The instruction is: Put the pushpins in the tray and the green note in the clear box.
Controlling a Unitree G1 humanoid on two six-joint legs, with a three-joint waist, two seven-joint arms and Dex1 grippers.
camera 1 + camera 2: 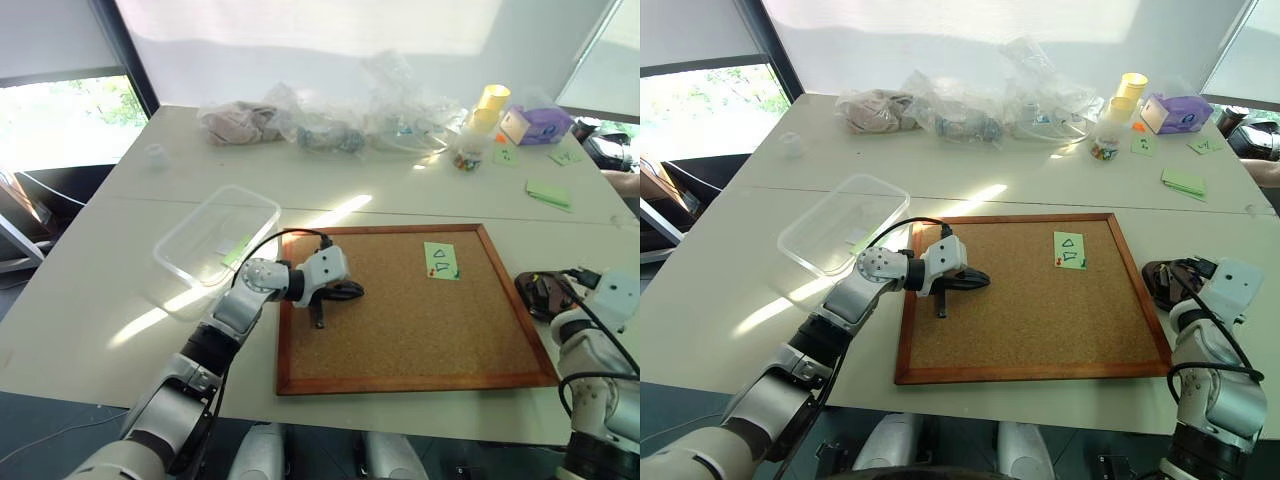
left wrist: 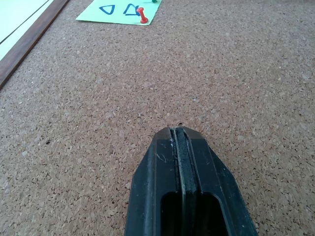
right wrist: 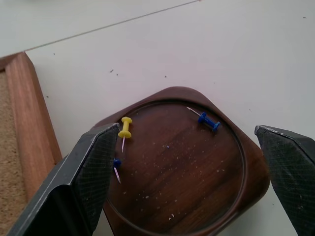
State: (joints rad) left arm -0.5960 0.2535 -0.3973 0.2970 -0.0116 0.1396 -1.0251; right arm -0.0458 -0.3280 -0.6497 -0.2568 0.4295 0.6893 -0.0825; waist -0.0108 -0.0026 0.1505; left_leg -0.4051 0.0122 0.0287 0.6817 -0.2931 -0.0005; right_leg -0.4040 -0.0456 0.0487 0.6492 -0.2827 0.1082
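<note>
The dark brown tray (image 3: 187, 187) sits on the white table just right of the cork board (image 1: 420, 330). A yellow pushpin (image 3: 125, 126) and a blue pushpin (image 3: 209, 122) lie in it, and another blue one (image 3: 116, 163) peeks out beside a finger. My right gripper (image 3: 187, 129) hangs open over the tray with nothing between its fingers. The green note (image 1: 441, 260), with drawn triangles, is on the board's far right, pinned by a red pushpin (image 2: 142, 19). My left gripper (image 2: 179, 133) is shut and empty, resting on the cork at the board's left. The clear box (image 1: 215, 235) stands left of the board.
Clear plastic bags (image 1: 330, 125) line the back of the table, with yellow cups (image 1: 490, 105), a small jar (image 1: 467, 155), a purple box (image 1: 540, 125) and a green pad (image 1: 548, 193) at the back right. A pale green slip (image 1: 237, 250) shows through the clear box.
</note>
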